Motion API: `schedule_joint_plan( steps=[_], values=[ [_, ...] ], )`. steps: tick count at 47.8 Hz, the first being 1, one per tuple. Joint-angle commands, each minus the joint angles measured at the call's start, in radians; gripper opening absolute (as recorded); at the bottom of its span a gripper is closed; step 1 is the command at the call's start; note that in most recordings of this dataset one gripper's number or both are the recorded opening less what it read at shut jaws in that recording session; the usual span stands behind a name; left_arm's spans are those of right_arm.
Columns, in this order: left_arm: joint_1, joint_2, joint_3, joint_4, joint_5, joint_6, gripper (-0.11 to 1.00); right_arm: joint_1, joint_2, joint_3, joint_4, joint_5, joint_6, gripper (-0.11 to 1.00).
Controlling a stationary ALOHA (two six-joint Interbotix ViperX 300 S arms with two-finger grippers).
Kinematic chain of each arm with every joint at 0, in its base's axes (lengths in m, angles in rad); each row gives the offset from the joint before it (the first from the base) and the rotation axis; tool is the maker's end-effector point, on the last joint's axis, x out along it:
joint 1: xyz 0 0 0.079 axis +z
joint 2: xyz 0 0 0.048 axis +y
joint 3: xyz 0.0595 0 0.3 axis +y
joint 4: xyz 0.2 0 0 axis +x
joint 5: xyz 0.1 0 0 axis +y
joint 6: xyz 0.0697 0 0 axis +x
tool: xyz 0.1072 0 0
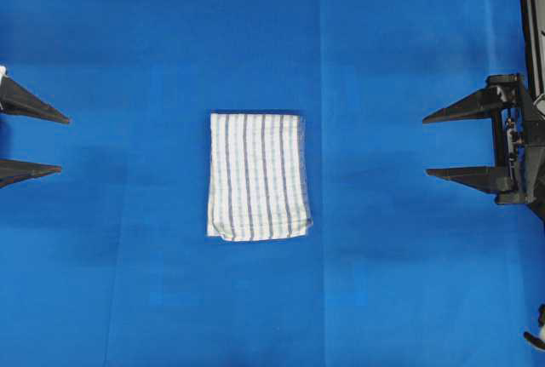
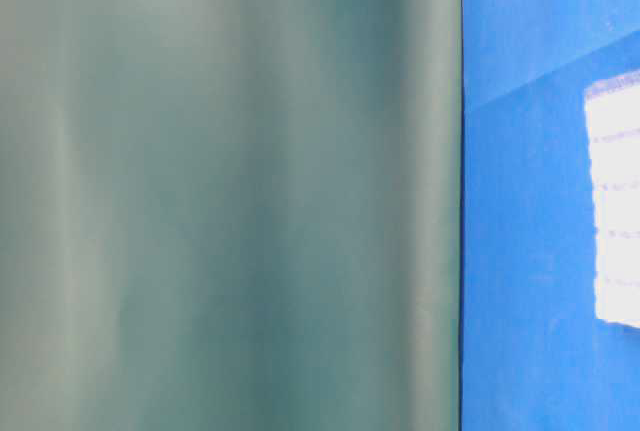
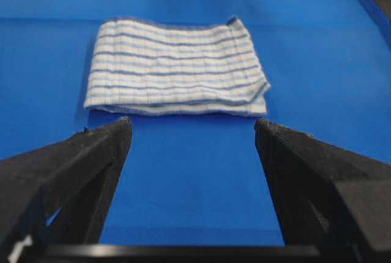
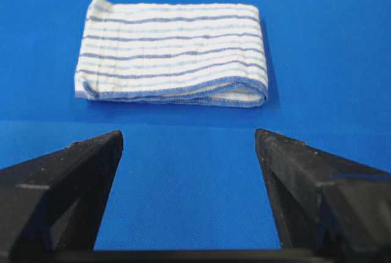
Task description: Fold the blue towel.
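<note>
1. Left gripper [image 1: 64, 143] seen wide open at the left edge; nothing held, nothing touched.
2. Right gripper [image 1: 426, 146] likewise wide open, empty, at the right edge.
3. Towel [image 1: 258, 176] lies folded mid-sheet [image 1: 128, 282], well apart from both.
4. Table-level view blurred; a pale patch, probably the towel, is shown.

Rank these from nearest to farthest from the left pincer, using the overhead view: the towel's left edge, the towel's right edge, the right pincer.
1. Towel's left edge: the side facing the left pincer, mid-picture.
2. Towel's right edge: the cloth's far side.
3. Right pincer: at the picture's right, beyond the towel.
</note>
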Motion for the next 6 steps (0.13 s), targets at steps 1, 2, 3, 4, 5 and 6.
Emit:
schedule_joint_plan(
  steps=[1, 2, 3, 4, 5, 6],
  values=[
    [0.003, 0.008, -0.011, 0.002, -0.009, 0.002, 0.77, -0.002, 0.008, -0.009, 0.003, -0.009, 0.002, 0.88],
    [0.003, 0.008, -0.011, 0.002, -0.009, 0.002, 0.77, 0.000, 0.008, -0.011, 0.003, -0.009, 0.002, 0.88],
    [0.003, 0.008, -0.011, 0.002, -0.009, 0.002, 0.77, -0.002, 0.008, -0.011, 0.003, -0.009, 0.002, 0.88],
    [0.003, 0.008, -0.011, 0.002, -0.009, 0.002, 0.77, -0.002, 0.008, -0.011, 0.003, -0.009, 0.002, 0.88],
    [0.003, 0.008, -0.011, 0.002, -0.009, 0.002, 0.77, 0.000, 0.008, -0.011, 0.003, -0.008, 0.002, 0.88],
    [0.003, 0.008, -0.011, 0.002, -0.009, 0.002, 0.77, -0.002, 0.008, -0.011, 0.003, -0.008, 0.002, 0.88]
  ],
)
